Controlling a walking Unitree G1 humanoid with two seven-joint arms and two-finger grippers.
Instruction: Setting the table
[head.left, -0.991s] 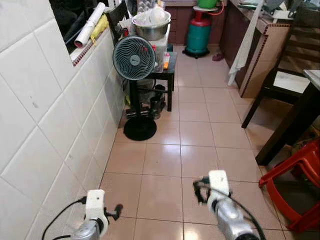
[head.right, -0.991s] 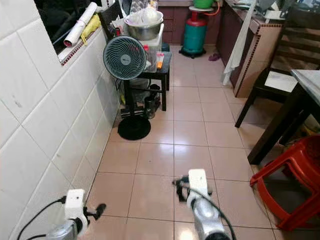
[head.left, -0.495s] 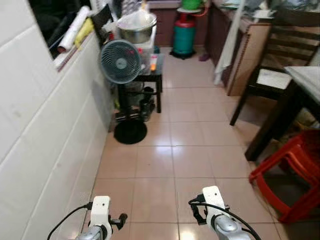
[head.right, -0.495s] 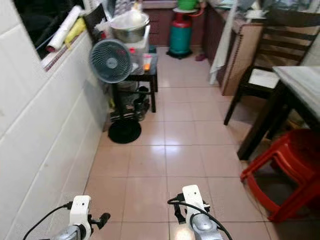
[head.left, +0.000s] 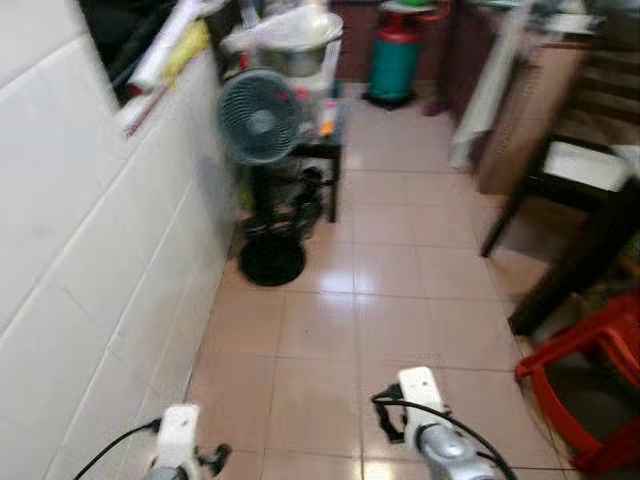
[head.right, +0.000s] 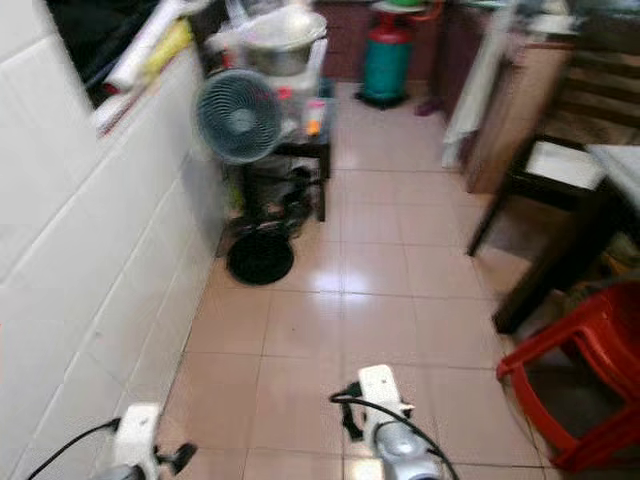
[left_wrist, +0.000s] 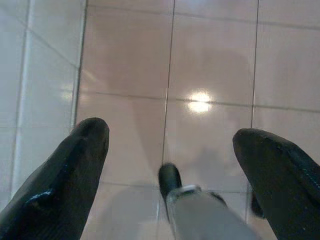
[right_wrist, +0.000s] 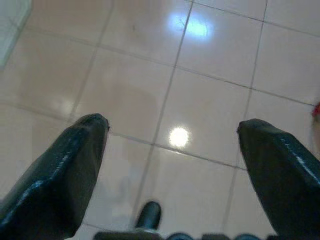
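Two grippers hang low over the floor (head.left: 330, 330), both with fingers spread wide and nothing between them: the left gripper (left_wrist: 170, 145) close to the white tiled wall (head.left: 90, 250), the right gripper (right_wrist: 172, 140) over the middle of the passage. Each finger (left_wrist: 75, 165) is glossy black, thick and rounded at the tip. Beneath them the floor is smooth salmon-pink tile with thin dark grout, shiny enough to throw back a ceiling light as a bright spot.

No writing or label can be read anywhere; the head views are soft with motion blur.

Against the wall stands a round grey pedestal fan (head.left: 260, 117) on a black disc base, and just behind it a small dark side surface (head.left: 325, 135) carrying a wide metal bowl (head.left: 297, 40). A white roll (head.left: 165, 50) lies on the ledge of the wall opening. Farther back sits a green gas cylinder (head.left: 397, 62) with a red top. On the right are a dark wooden chair (head.left: 580, 150) with a pale seat, the dark leg of a table (head.left: 590, 255), and a red plastic stool (head.left: 590, 390). No tableware is to be seen near the grippers.

Compared with half a second ago the whole scene has slid a little to the right and blurred more, which is the camera turning; the grippers have shifted and sunk a little too.
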